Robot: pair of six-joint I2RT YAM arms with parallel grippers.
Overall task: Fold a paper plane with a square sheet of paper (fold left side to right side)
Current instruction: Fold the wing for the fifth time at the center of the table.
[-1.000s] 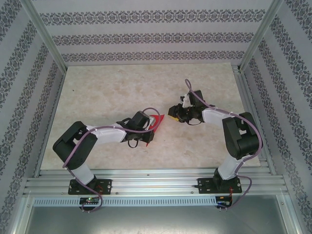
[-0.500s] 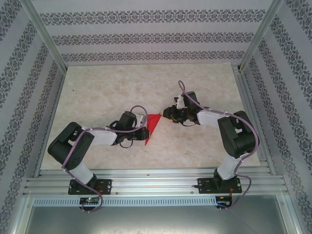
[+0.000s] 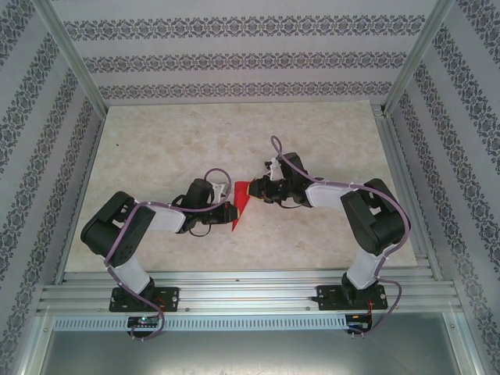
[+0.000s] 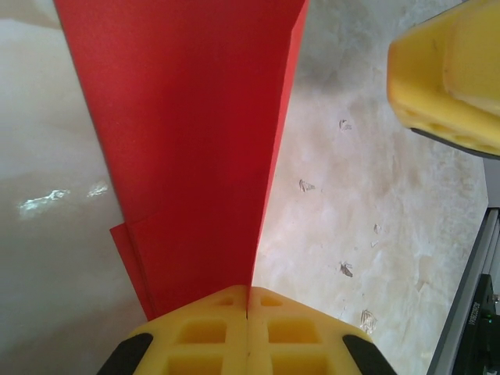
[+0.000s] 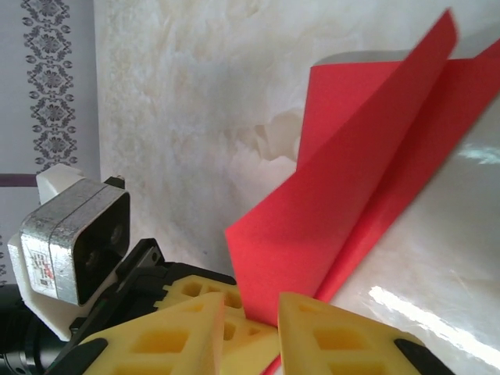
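paper plane tight in the shut left gripper, right gripper part open near it

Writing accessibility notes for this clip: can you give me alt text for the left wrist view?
The left gripper is shut, its yellow fingers at the bottom edge pinching the red paper plane, which widens upward through the frame over the pale marbled table. A yellow finger from the other arm juts in at the top right.
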